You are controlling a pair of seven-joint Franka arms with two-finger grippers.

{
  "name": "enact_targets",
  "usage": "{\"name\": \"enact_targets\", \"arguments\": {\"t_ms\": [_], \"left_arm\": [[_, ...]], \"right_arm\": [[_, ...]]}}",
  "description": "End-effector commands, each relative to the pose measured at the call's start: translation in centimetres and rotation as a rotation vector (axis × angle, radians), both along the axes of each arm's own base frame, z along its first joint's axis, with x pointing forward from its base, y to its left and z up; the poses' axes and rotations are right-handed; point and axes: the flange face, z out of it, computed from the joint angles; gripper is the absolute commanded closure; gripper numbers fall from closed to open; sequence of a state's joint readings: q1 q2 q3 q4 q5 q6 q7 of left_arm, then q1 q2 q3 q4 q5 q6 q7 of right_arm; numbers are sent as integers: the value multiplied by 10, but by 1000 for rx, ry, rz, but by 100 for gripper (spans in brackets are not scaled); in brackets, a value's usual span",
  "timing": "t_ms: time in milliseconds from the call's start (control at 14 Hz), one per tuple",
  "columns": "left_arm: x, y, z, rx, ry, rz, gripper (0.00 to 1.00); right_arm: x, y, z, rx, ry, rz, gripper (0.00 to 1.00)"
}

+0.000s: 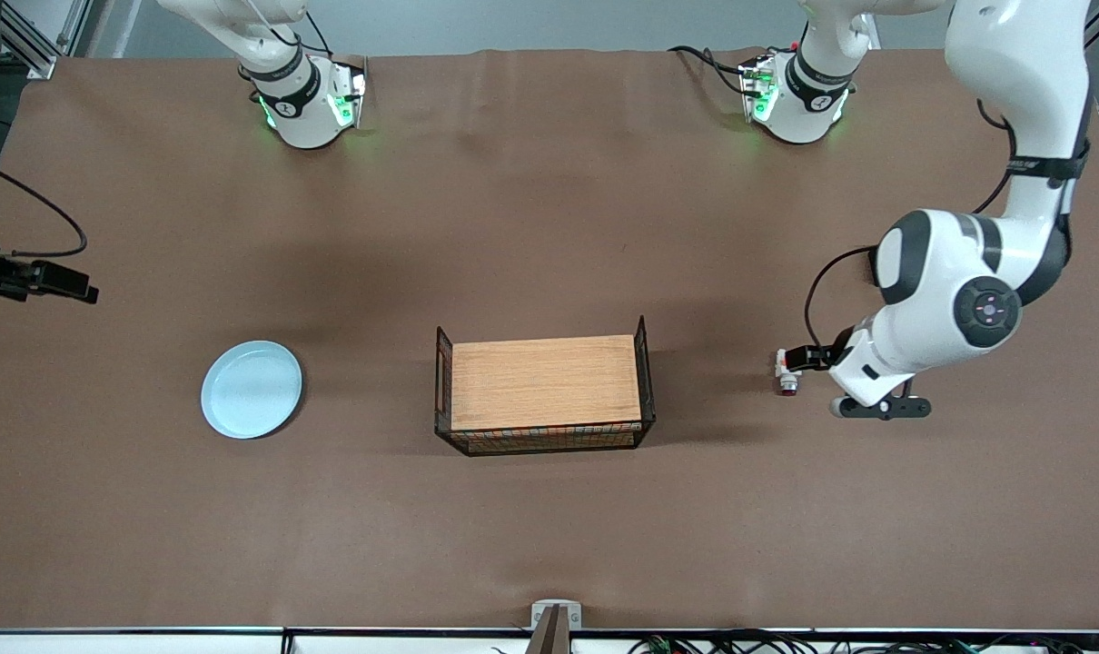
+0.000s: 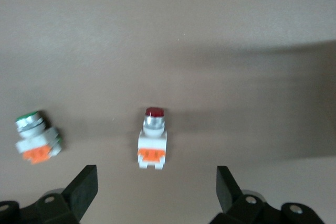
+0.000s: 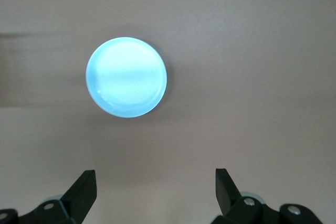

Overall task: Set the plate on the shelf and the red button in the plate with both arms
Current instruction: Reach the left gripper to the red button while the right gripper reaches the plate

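The pale blue plate (image 1: 252, 389) (image 3: 126, 76) lies flat on the brown table toward the right arm's end. My right gripper (image 3: 155, 182) hangs open and empty above the table short of the plate; the front view shows it at the table's edge (image 1: 54, 280). The red button (image 1: 788, 373) (image 2: 153, 140), with white body, orange block and dark red cap, lies on the table toward the left arm's end. My left gripper (image 2: 156, 182) (image 1: 808, 358) hovers open just beside it, with nothing between its fingers.
A black wire rack with a wooden top (image 1: 543, 381) stands mid-table between the plate and the button. A second switch with a green cap (image 2: 35, 137) lies close beside the red button. The front view's arm hides it.
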State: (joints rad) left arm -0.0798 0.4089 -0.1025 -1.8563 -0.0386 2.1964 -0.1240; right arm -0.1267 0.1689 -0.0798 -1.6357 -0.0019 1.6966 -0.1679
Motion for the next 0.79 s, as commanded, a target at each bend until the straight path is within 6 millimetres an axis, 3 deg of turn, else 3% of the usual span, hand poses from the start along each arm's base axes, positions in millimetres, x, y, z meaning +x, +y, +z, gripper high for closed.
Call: {"name": "enact_targets", "arguments": {"t_ms": [0,143,429,714], "left_arm": [[-17,1,-27,10,-59,-34,1],[-26,3,-46,30,-81,-59,1],[-32,4,-74,33,-57,-60,1],[-34,4,-91,41,-34,-73,1]], "right_arm": [[17,-5,-27,-1,-2,21,0],[30,-4,-49,-9,-14,26,0],[51,-4,-112,13,-46,3,0],[44,-5,-172,48,-103,-47,0]]}}
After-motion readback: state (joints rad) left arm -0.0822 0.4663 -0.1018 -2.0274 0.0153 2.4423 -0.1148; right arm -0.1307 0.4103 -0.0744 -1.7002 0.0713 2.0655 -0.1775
